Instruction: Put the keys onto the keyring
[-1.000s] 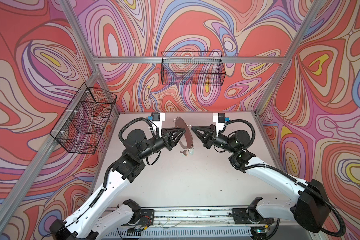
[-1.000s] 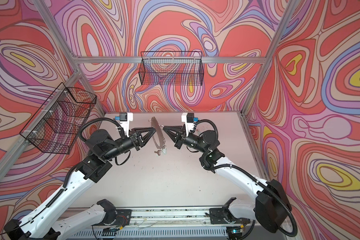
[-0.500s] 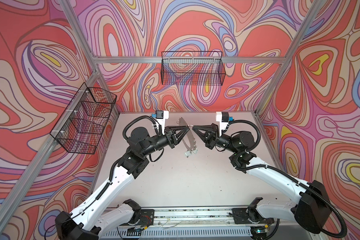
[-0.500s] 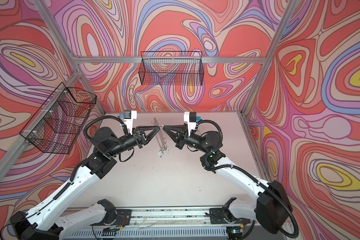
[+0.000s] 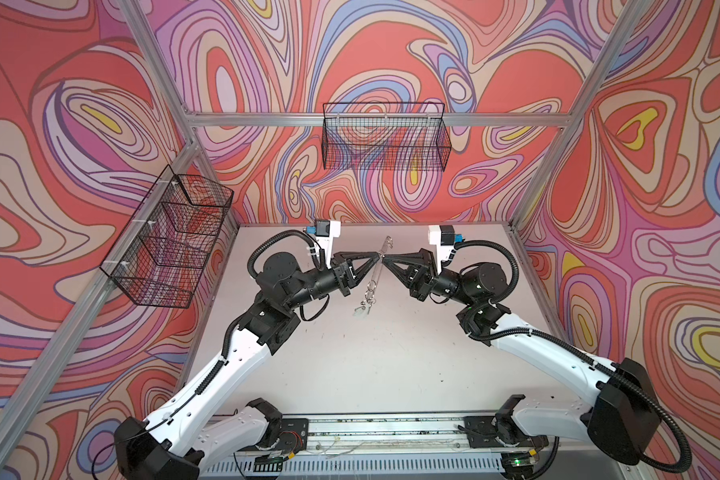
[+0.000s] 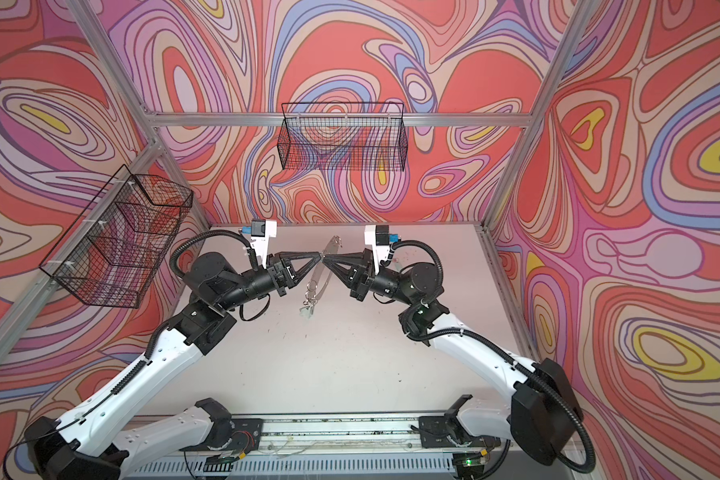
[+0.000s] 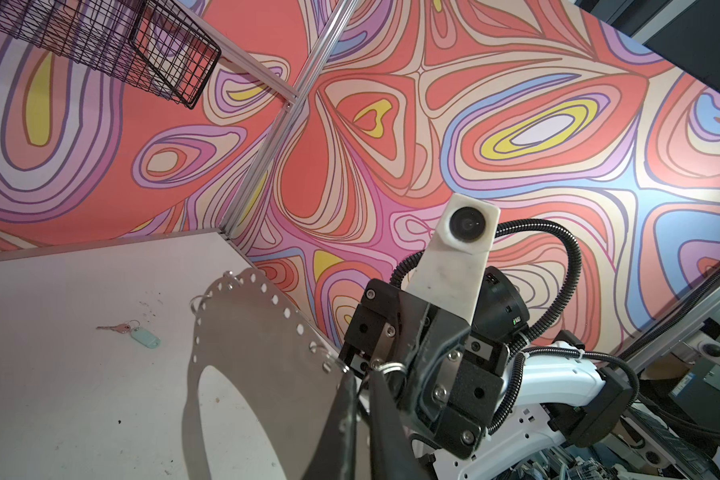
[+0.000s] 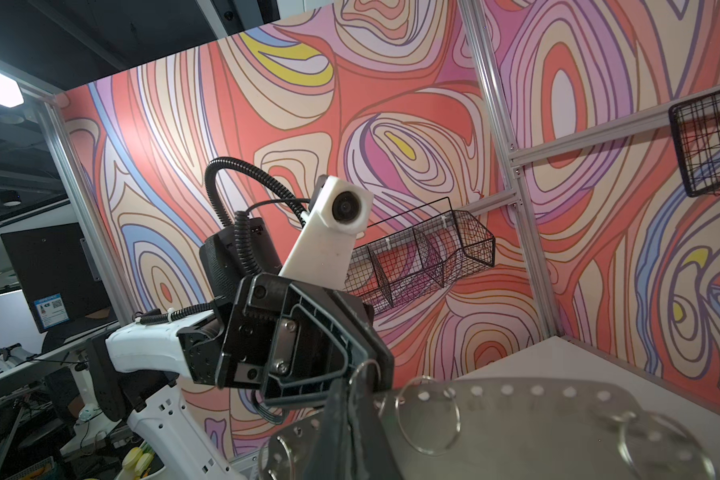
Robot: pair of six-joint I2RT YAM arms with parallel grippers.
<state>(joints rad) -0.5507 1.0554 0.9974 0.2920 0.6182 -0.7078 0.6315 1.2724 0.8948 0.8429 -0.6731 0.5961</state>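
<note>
Keyring: the keyring (image 5: 378, 268) was held up off the table (image 5: 391, 353). In both top views it stood edge-on and tilted, so it showed only as a thin sliver (image 6: 324, 270). Its flat face and large hole showed in the left wrist view (image 7: 258, 345), with the hole cut off by the frame's edge.
Left gripper: the left gripper (image 5: 377, 258) was pressed together at the keyring's upper rim. Its own fingers (image 7: 337, 428) covered the contact, so whether they bit the plate or one of its loops could not be made out.
Right gripper: the right gripper (image 5: 385, 261) was clamped on the same stretch of the keyring's rim from the opposite side, its tips almost meeting the left one's. In the right wrist view its dark fingers (image 8: 350, 428) were blurred and hid the exact grip.
Hanging keys: a small bunch of keys (image 5: 364, 307) dangled from the keyring's lower end (image 6: 306, 309). It was too small and tangled to count or tell tag colours.
Loose key: one loose key (image 7: 115, 328) with a mint tag (image 7: 146, 337) lay flat on the table, well apart from the keyring. It was made out only in the left wrist view.
Wire loops: the wire loops (image 8: 396, 415) along the keyring's rim were out of focus close to the right wrist lens. Several ran off the frame.
</note>
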